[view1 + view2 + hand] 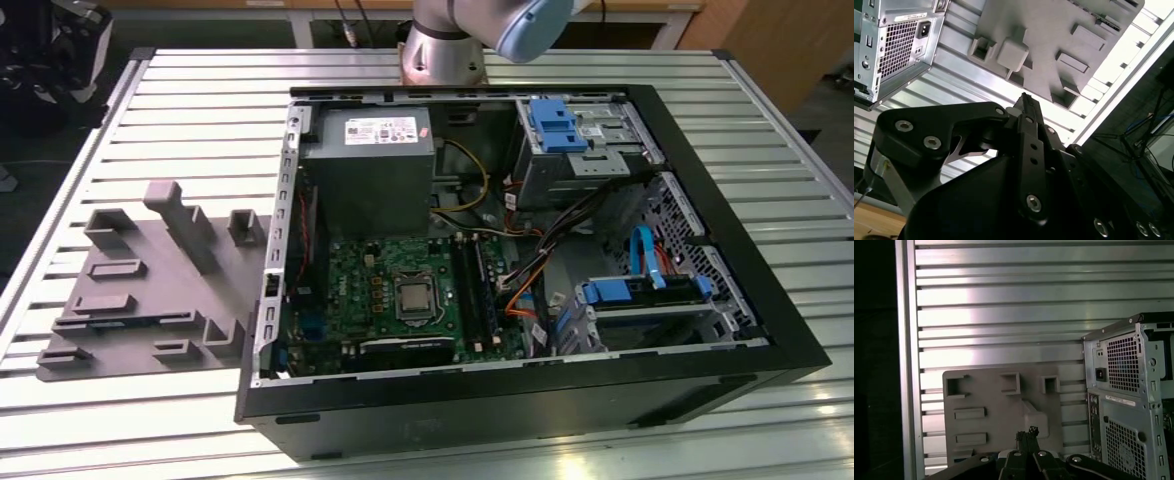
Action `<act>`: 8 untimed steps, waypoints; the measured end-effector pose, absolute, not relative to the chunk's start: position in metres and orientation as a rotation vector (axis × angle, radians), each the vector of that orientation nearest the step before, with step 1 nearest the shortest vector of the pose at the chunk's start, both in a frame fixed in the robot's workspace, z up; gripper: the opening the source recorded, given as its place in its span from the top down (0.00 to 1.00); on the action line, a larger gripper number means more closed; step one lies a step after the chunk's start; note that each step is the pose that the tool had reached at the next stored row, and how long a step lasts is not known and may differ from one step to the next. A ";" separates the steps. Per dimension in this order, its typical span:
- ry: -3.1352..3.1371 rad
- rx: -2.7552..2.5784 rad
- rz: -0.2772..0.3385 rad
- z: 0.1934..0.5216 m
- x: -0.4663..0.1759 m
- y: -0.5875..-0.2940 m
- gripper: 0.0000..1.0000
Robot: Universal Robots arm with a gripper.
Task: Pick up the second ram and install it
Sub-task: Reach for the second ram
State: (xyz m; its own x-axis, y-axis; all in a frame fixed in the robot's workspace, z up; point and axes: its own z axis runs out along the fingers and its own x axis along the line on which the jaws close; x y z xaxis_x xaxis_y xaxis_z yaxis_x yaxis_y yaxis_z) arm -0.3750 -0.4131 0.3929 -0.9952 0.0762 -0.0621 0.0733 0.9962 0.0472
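Second wrist view, closed claw (pixel 1024 98) facing fixture (pixel 1054 30)

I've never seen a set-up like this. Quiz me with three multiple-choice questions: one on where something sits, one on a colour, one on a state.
1. In the exterior view, where is the grey fixture plate relative to the computer case?
A. Inside it
B. On the exterior view's left of it
C. On top of it

2. What colour are the plastic drive clips in the case?
A. Red
B. Yellow
C. Blue

3. What state is the case in?
A. Open, side panel off
B. Closed
C. Standing upright

Answers:
1. B: the plate lies flat on the slatted table, beside the case.
2. C: the clips at the drive bays are bright blue.
3. A: the motherboard shows from above.
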 end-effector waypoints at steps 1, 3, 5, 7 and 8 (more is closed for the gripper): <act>3.075 0.115 0.069 0.393 -0.377 -0.413 0.89; 3.074 0.115 0.069 0.393 -0.379 -0.414 0.89; 3.074 0.115 0.069 0.393 -0.382 -0.414 0.89; 3.073 0.115 0.069 0.393 -0.385 -0.414 0.89; 3.073 0.115 0.069 0.393 -0.386 -0.414 0.89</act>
